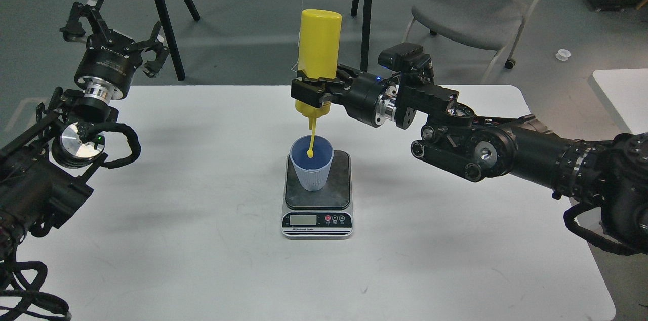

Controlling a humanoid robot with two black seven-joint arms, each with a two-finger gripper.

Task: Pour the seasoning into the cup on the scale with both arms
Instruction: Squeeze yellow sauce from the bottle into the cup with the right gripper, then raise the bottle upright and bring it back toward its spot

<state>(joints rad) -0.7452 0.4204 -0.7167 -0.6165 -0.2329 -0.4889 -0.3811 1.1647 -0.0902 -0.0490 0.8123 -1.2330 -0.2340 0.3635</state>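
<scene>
The yellow squeeze bottle [319,50] is held upside down, nozzle pointing down, right above the cup. Its small tethered cap hangs over the cup's mouth. My right gripper [315,92] is shut on the bottle near its neck. The light blue ribbed cup [311,171] stands upright on the dark platform of the scale [338,187], whose silver front with LCD display faces me. My left gripper [115,26] is open and empty, raised beyond the table's far left edge, well away from the cup.
The white table [202,240] carries only the scale and cup. Beyond its far edge are black stand legs [169,22] and a grey office chair [468,4]. Another white table [625,93] stands at the right.
</scene>
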